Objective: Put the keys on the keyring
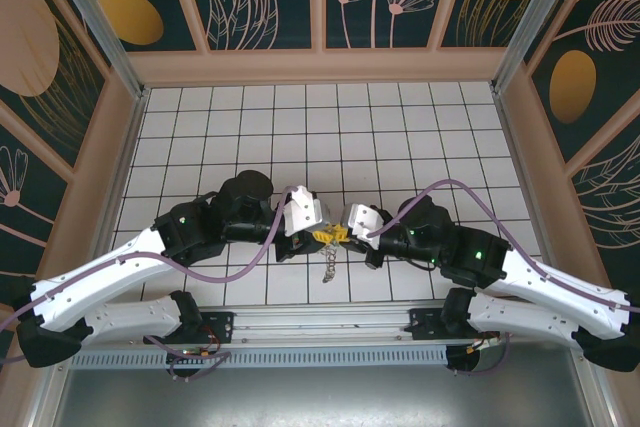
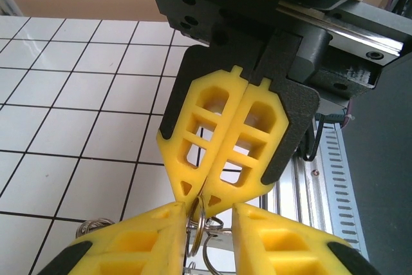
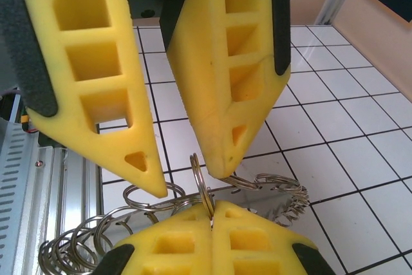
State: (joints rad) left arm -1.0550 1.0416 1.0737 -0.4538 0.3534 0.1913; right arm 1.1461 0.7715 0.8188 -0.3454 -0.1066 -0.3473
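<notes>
We see the right claw [image 3: 212,207] pressed together on the keyring [image 3: 201,178], left claw [image 3: 187,178] spread around it, chain dangling, mid near edge of the counter [image 1: 400,127]

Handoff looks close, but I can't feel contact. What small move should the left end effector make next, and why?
Probably close the left end effector gently. The right end effector is shut on the lower edge of the upright ring. The ring's upper part stands in the gap between the left's open fingers, so closing should give a second grip on it.
</notes>
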